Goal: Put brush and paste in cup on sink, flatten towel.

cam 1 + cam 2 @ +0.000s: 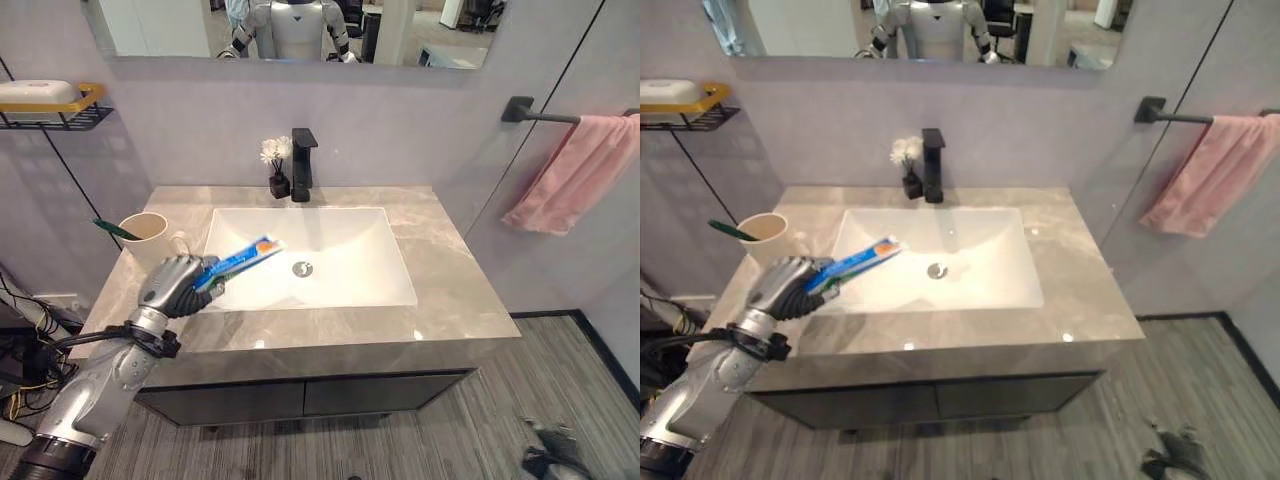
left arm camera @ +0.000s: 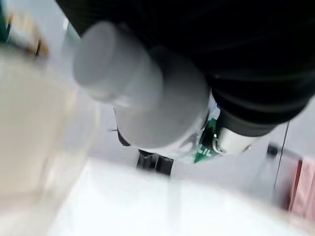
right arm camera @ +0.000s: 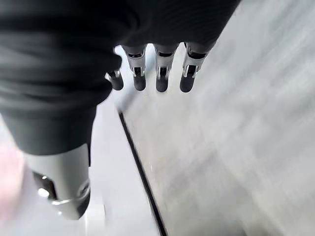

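Left hand [image 1: 178, 284] curled round toothpaste tube [image 1: 243, 258], over bench [image 1: 440, 270] edge at basin's [image 1: 340, 260] left rim; tube tilts up and rightward over basin. Cup [image 1: 148, 236] stands on bench just behind the hand, green toothbrush [image 1: 113, 229] already in it, handle leaning left out of the rim. Black faucet [image 1: 302, 163] behind basin, small flower vase [image 1: 278, 165] touching its left side. Pink towel [image 1: 578, 172] hangs bunched on wall bar [image 1: 545, 116], far right, well apart from sink. Right hand [image 3: 147, 73] over grey floor [image 3: 236, 137], fingers relaxed and straight, holding nothing.
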### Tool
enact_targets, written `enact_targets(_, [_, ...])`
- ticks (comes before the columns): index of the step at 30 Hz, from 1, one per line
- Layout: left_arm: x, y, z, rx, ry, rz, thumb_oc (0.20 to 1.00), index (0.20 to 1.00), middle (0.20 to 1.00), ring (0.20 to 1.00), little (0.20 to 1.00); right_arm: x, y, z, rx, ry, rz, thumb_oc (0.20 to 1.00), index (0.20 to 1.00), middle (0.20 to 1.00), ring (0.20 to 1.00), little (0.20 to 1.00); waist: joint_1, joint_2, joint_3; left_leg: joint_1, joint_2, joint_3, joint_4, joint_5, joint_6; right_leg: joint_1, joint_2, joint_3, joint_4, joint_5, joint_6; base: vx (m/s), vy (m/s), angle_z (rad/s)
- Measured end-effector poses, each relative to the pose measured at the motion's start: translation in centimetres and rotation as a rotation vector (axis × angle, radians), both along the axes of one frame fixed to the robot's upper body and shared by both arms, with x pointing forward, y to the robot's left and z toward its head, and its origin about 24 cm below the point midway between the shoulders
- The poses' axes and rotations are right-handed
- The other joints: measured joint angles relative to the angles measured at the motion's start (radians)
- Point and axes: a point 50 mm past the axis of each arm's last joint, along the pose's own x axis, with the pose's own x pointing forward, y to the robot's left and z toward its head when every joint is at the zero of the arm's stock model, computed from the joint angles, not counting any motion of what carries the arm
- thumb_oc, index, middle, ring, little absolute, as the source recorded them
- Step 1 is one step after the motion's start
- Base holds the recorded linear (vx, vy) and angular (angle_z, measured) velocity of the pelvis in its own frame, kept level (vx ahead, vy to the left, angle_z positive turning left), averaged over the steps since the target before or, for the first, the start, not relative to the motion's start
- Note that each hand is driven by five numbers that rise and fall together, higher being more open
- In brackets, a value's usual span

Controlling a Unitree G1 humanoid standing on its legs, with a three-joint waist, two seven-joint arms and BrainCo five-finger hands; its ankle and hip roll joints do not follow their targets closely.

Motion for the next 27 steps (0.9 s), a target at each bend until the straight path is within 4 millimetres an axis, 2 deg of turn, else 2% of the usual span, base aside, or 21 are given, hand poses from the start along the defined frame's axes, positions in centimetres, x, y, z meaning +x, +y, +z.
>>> enact_targets(2, [-0.1, 0.4, 1.2, 0.018, -0.104, 0.035, 0.2, 0.2, 0.2, 0.2, 0.2, 2.7, -0.2, 3.9, -0.12, -0.177, 0.008, 1.0, 1.0, 1.0, 1.0, 1.0, -0.015, 0.011, -0.006, -0.001, 0.0, 0.003, 0.0, 0.0, 0.0, -0.002, 0.0, 0.003, -0.003, 0.005, 0.007, -0.02, 0.018, -0.04])
enact_targets(3, [-0.1, 0.5, 1.7, 0.02, -0.139, 0.044, 0.2, 0.2, 0.2, 0.2, 0.2, 3.8, 0.1, 5.3, -0.152, -0.232, 0.023, 1.0, 1.0, 1.0, 1.0, 1.0, -0.023, 0.014, -0.007, -0.002, 0.0, 0.003, 0.0, 0.0, 0.0, -0.001, 0.001, 0.003, 0.0, 0.005, 0.007, 0.0, 0.024, -0.04])
enact_targets(4, [-0.2, 0.6, 2.3, 0.027, -0.179, 0.059, 0.2, 0.2, 0.2, 0.2, 0.2, 5.2, 0.7, 7.5, -0.196, -0.321, 0.04, 1.0, 1.0, 1.0, 1.0, 1.0, -0.031, 0.02, -0.009, 0.0, 0.0, 0.005, 0.0, 0.0, 0.0, -0.001, 0.0, 0.003, 0.0, 0.005, 0.007, -0.01, 0.025, -0.03])
enact_targets(5, [-0.2, 0.7, 2.9, 0.015, -0.232, 0.08, 0.2, 0.2, 0.2, 0.2, 0.2, 7.1, 2.0, 11.2, -0.275, -0.466, 0.086, 1.0, 1.0, 1.0, 1.0, 1.0, -0.043, 0.032, -0.009, 0.001, 0.0, 0.005, 0.0, 0.0, 0.0, -0.001, 0.0, 0.005, -0.001, 0.006, 0.007, -0.04, 0.015, -0.02])
enact_targets(6, [0.1, 0.6, 3.5, 0.004, -0.268, 0.084, 0.2, 0.2, 0.2, 0.2, 0.2, 8.3, 3.1, 13.5, -0.323, -0.566, 0.127, 1.0, 1.0, 1.0, 1.0, 1.0, -0.048, 0.038, -0.012, 0.002, 0.0, 0.004, 0.0, 0.0, 0.001, -0.001, 0.0, 0.005, 0.001, 0.008, 0.007, 0.0, 0.0, 0.0])
enact_targets(7, [0.5, 0.1, 4.9, -0.007, -0.336, 0.071, 0.2, 0.2, 0.2, 0.2, 0.2, 10.4, 4.8, 16.3, -0.371, -0.689, 0.196, 1.0, 1.0, 1.0, 1.0, 1.0, -0.048, 0.039, -0.018, 0.002, 0.0, 0.006, 0.0, 0.0, 0.0, 0.0, 0.001, 0.006, 0.002, 0.014, 0.006, -0.03, 0.012, 0.02])
enact_targets(8, [0.5, -1.5, 8.1, -0.007, -0.508, 0.002, 0.2, 0.2, 0.2, 0.2, 0.2, 12.5, 6.5, 18.4, -0.387, -0.794, 0.258, 1.0, 1.0, 1.0, 1.0, 1.0, -0.042, 0.032, -0.025, 0.002, -0.001, 0.004, 0.0, 0.0, 0.0, -0.001, 0.001, 0.006, 0.002, 0.013, 0.005, -0.04, 0.016, 0.0])
enact_targets(9, [0.6, -2.0, 9.6, -0.008, -0.577, -0.014, 0.2, 0.2, 0.2, 0.2, 0.2, 13.1, 7.3, 18.2, -0.371, -0.783, 0.288, 1.0, 1.0, 1.0, 1.0, 1.0, -0.035, 0.032, -0.027, 0.002, -0.003, 0.005, 0.001, 0.0, 0.001, -0.002, -0.001, 0.006, 0.003, 0.014, 0.006, -0.09, 0.009, 0.01])
enact_targets(10, [0.9, -2.4, 10.7, -0.01, -0.619, -0.024, 0.2, 0.2, 0.2, 0.2, 0.2, 13.9, 8.4, 19.0, -0.36, -0.809, 0.352, 1.0, 1.0, 1.0, 1.0, 1.0, -0.036, 0.031, -0.028, 0.003, -0.003, 0.006, 0.001, 0.0, 0.001, -0.002, -0.002, 0.007, 0.003, 0.016, 0.007, -0.1, -0.008, -0.11])
enact_targets(11, [2.3, -3.3, 14.1, -0.025, -0.734, -0.042, 0.2, 0.2, 0.2, 0.2, 0.2, 16.7, 12.0, 22.4, -0.363, -0.88, 0.666, 1.0, 1.0, 1.0, 1.0, 1.0, -0.042, 0.029, -0.029, 0.001, -0.004, 0.016, 0.004, 0.003, 0.002, -0.009, -0.002, 0.017, 0.003, 0.023, 0.011, -0.07, -0.017, -0.21])
enact_targets(12, [4.9, -7.7, 22.2, 0.11, -0.911, -0.164, 0.2, 0.2, 0.2, 0.2, 0.2, 20.8, 21.0, 30.2, -0.407, -1.041, 1.319, 1.0, 1.0, 1.0, 1.0, 1.0, -0.054, 0.021, -0.033, 0.002, -0.003, 0.024, 0.005, 0.013, -0.007, -0.012, -0.001, 0.027, 0.003, 0.032, 0.012, -0.06, -0.018, -0.19])
enact_targets(13, [3.8, -9.4, 23.8, 0.151, -0.979, -0.244, 0.2, 0.2, 0.2, 0.2, 0.2, 20.8, 22.7, 32.6, -0.367, -1.152, 1.412, 1.0, 1.0, 1.0, 1.0, 1.0, -0.051, 0.026, -0.037, 0.003, -0.003, 0.024, 0.005, 0.013, -0.007, -0.009, 0.0, 0.027, 0.003, 0.032, 0.012, -0.04, -0.018, -0.09])
enact_targets(14, [2.4, -11.0, 23.8, 0.155, -1.045, -0.336, 0.2, 0.2, 0.2, 0.2, 0.2, 20.9, 24.3, 33.1, -0.154, -1.238, 1.478, 1.0, 1.0, 1.0, 1.0, 1.0, -0.037, 0.027, -0.039, 0.01, -0.002, 0.022, 0.005, 0.011, -0.006, 0.002, 0.001, 0.024, 0.003, 0.025, 0.01, -0.02, -0.015, 0.03])
enact_targets(15, [1.8, -12.7, 23.7, 0.189, -1.06, -0.433, 0.2, 0.2, 0.2, 0.2, 0.2, 21.2, 27.1, 32.2, 0.056, -1.217, 1.611, 1.0, 1.0, 1.0, 1.0, 1.0, -0.015, 0.027, -0.039, 0.016, 0.0, 0.021, 0.005, 0.011, -0.006, 0.003, 0.003, 0.024, 0.003, 0.025, 0.009, 0.0, -0.005, 0.04])
enact_targets(16, [2.1, -13.1, 23.1, 0.207, -1.034, -0.455, 0.2, 0.2, 0.2, 0.2, 0.2, 20.7, 29.7, 31.8, 0.23, -1.246, 1.689, 1.0, 1.0, 1.0, 1.0, 1.0, 0.008, 0.033, -0.039, 0.014, 0.0, 0.018, 0.001, 0.009, -0.003, 0.003, 0.002, 0.022, 0.002, 0.024, 0.008, 0.01, 0.004, 0.08])
enact_targets(17, [2.4, -12.7, 22.5, 0.212, -1.008, -0.44, 0.2, 0.2, 0.2, 0.2, 0.2, 20.1, 32.0, 31.8, 0.39, -1.301, 1.721, 1.0, 1.0, 1.0, 1.0, 1.0, 0.017, 0.038, -0.041, 0.012, 0.001, 0.014, 0.001, 0.008, -0.002, 0.003, 0.002, 0.018, 0.002, 0.022, 0.005, 0.01, 0.011, 0.12])
enact_targets(18, [2.7, -12.3, 21.8, 0.207, -0.975, -0.427, 0.2, 0.2, 0.2, 0.2, 0.2, 19.4, 33.5, 32.1, 0.5, -1.341, 1.754, 1.0, 1.0, 1.0, 1.0, 1.0, 0.032, 0.038, -0.041, 0.008, 0.0, 0.009, 0.001, 0.007, -0.001, 0.001, 0.003, 0.015, 0.002, 0.021, 0.004, 0.01, 0.009, 0.24])
enact_targets(19, [3.1, -11.4, 20.7, 0.176, -0.922, -0.4, 0.2, 0.2, 0.2, 0.2, 0.2, 18.8, 34.0, 32.6, 0.593, -1.376, 1.774, 1.0, 1.0, 1.0, 1.0, 1.0, 0.045, 0.036, -0.042, -0.001, -0.003, -0.003, 0.001, 0.008, -0.001, -0.001, -0.001, 0.001, 0.002, 0.016, -0.001, 0.02, 0.003, 0.19])
enact_targets(21, [4.0, -10.6, 19.7, 0.162, -0.857, -0.365, 0.2, 0.2, 0.2, 0.2, 0.2, 18.2, 35.1, 32.8, 0.714, -1.397, 1.8, 1.0, 1.0, 1.0, 1.0, 1.0, 0.06, 0.032, -0.044, -0.002, -0.004, -0.005, 0.001, 0.008, -0.002, -0.001, -0.001, -0.002, 0.002, 0.015, 0.002, 0.02, -0.002, 0.1])
enact_targets(25, [4.4, -10.2, 18.5, 0.119, -0.81, -0.358, 0.2, 0.2, 0.2, 0.2, 0.2, 18.1, 35.8, 31.6, 0.904, -1.363, 1.752, 1.0, 1.0, 1.0, 1.0, 1.0, 0.056, 0.032, -0.044, -0.002, -0.001, -0.005, 0.005, 0.009, -0.004, -0.001, 0.001, -0.003, 0.003, 0.013, 0.002, 0.0, 0.0, 0.0])
enact_targets(27, [4.5, -10.1, 17.6, 0.107, -0.783, -0.359, 0.2, 0.2, 0.2, 0.2, 0.2, 18.1, 35.7, 30.9, 0.923, -1.337, 1.742, 1.0, 1.0, 1.0, 1.0, 1.0, 0.057, 0.032, -0.044, -0.002, -0.001, -0.005, 0.002, 0.009, -0.004, 0.0, 0.001, -0.004, 0.002, 0.012, 0.002, 0.0, 0.0, 0.0])
